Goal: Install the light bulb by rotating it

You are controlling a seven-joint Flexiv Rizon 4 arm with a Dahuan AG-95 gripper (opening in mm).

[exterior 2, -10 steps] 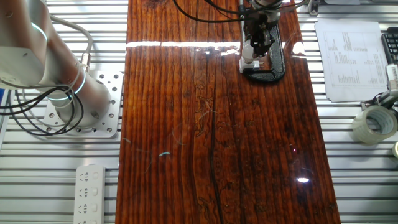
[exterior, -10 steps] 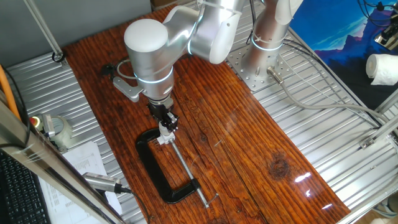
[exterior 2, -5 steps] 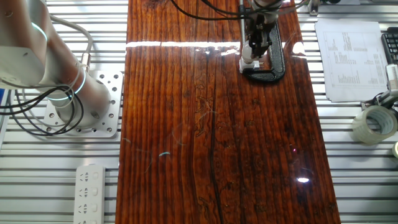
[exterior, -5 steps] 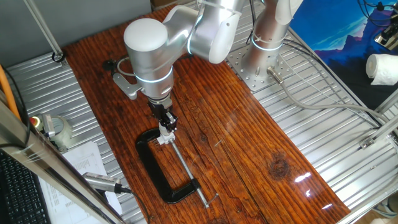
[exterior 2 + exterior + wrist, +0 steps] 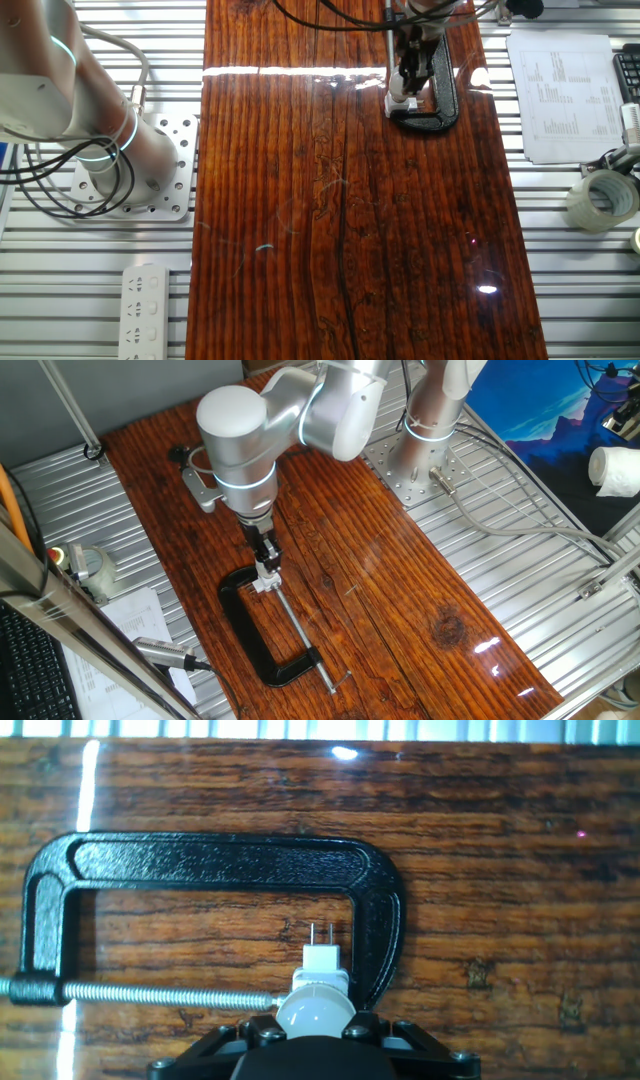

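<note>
The gripper [image 5: 314,1032] stands low over the wooden surface [image 5: 500,870], and in the hand view the light bulb [image 5: 314,1010] shows as a pale rounded head at 6 o'clock, right at the gripper's front edge. The fingers themselves show only at the bottom edge there, so I cannot tell whether they clamp the bulb or merely sit around it; in the fixed views the gripper [image 5: 267,556] looks narrow about something whitish, but too small to settle. Below the bulb sits the white socket block [image 5: 322,964], two thin pins sticking out toward 12 o'clock, pressed between the C-clamp [image 5: 210,860] frame at its 3 o'clock and the clamp screw [image 5: 150,992] coming in from 9 o'clock. The bulb appears seated on the socket, so I judge the screwing-in step to be in hand. The next move would call for a firm hold on the head and a wrist turn about the bulb's axis, held straight so the thread does not cross.
</note>
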